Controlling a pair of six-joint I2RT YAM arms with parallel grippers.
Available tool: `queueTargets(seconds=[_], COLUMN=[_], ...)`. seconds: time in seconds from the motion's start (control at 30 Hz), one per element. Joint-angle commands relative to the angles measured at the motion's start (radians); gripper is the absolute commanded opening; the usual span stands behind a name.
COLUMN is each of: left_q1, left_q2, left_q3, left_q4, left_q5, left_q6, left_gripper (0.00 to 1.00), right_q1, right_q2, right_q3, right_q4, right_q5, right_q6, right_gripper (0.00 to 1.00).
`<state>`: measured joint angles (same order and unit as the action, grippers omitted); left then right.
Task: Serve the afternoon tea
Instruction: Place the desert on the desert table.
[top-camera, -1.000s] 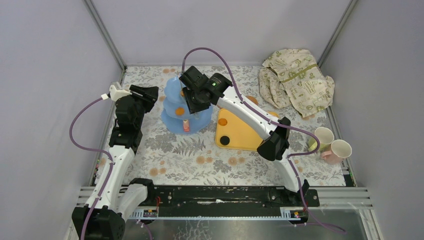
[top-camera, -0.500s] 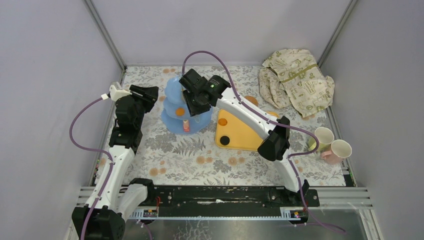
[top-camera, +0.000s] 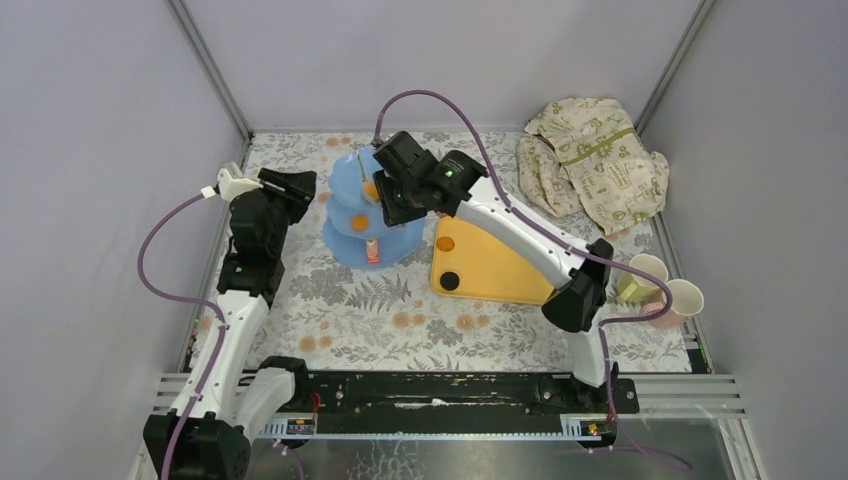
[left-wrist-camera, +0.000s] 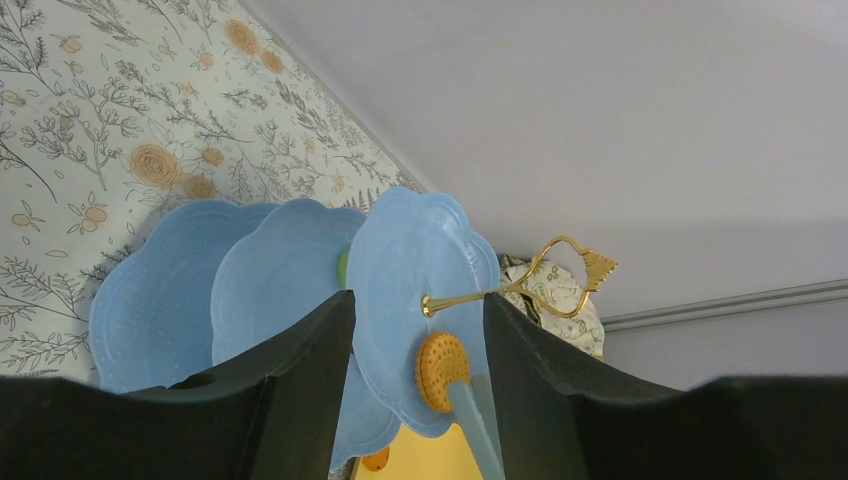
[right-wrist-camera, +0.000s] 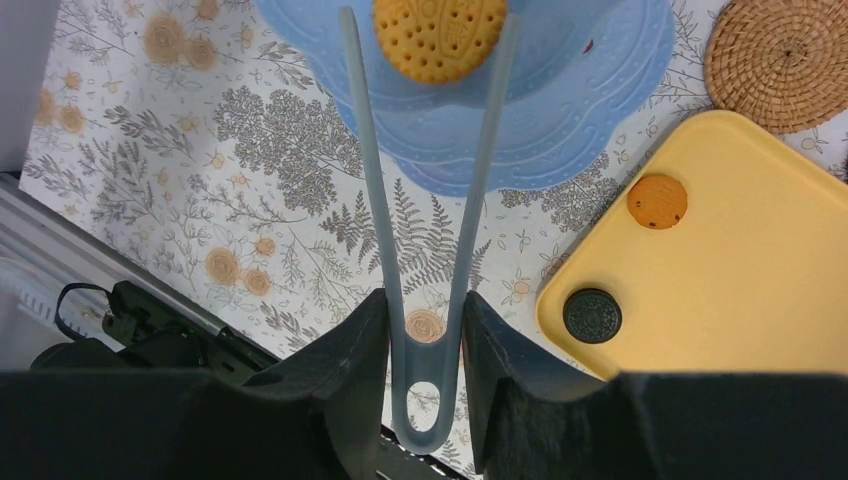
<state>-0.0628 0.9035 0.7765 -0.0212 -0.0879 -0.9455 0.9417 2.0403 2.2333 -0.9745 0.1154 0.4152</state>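
At the right edge, two pale cups (top-camera: 650, 272) are stood close together. Toward the middle, a yellow rectangular tray (top-camera: 490, 265) carries an orange round biscuit (right-wrist-camera: 657, 201) and a dark round biscuit (right-wrist-camera: 591, 316).

Beyond it, a round yellow dotted toy biscuit (right-wrist-camera: 438, 35) lies free between the open tips of pale-blue plastic tongs (right-wrist-camera: 378, 200), which are squeezed between the fingers of the right gripper (right-wrist-camera: 424, 330). It is at the top tier of the light-blue three-tier stand (top-camera: 345, 215); whether it touches cannot be told.

The biscuit is judged light, stiff and smooth. Caught only at two edge points, it could slip out, so a gentle release low over the tier is advised.

The left gripper (left-wrist-camera: 415, 330) is held spread and empty beside the stand, toward the left edge. A round woven brown coaster (right-wrist-camera: 780, 60) lies just beside the tray's far corner, and a cream printed cloth (top-camera: 595, 160) is heaped at the far right corner.
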Motion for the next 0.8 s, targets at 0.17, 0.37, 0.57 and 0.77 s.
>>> queueTargets(seconds=[0.17,0.37,0.57,0.77], left_q1=[-0.005,-0.005,-0.006,-0.005], left_q2=[-0.002,-0.008,-0.02,-0.04], left_q3=[0.04,0.054,0.058,0.063], left_q4=[0.003,-0.009,-0.013,-0.02], left_q5=[-0.002,-0.004,-0.002,0.004], left_q6=[0.029,0.049,0.057,0.058], left_gripper=[0.57,0.57,0.57,0.57], right_q1=[0.006,0.006,0.007,0.007], right_q2=[-0.254,-0.473,-0.623,-0.719], right_q3=[-0.27,-0.54,-0.752,-0.934], right_q4=[0.133,0.203,0.226,0.253], right_q5=[0.051,0.086,0.091,0.068], right_q6=[-0.015,0.008,0.043,0.077], right_gripper=[0.35,0.32,0.32,0.32])
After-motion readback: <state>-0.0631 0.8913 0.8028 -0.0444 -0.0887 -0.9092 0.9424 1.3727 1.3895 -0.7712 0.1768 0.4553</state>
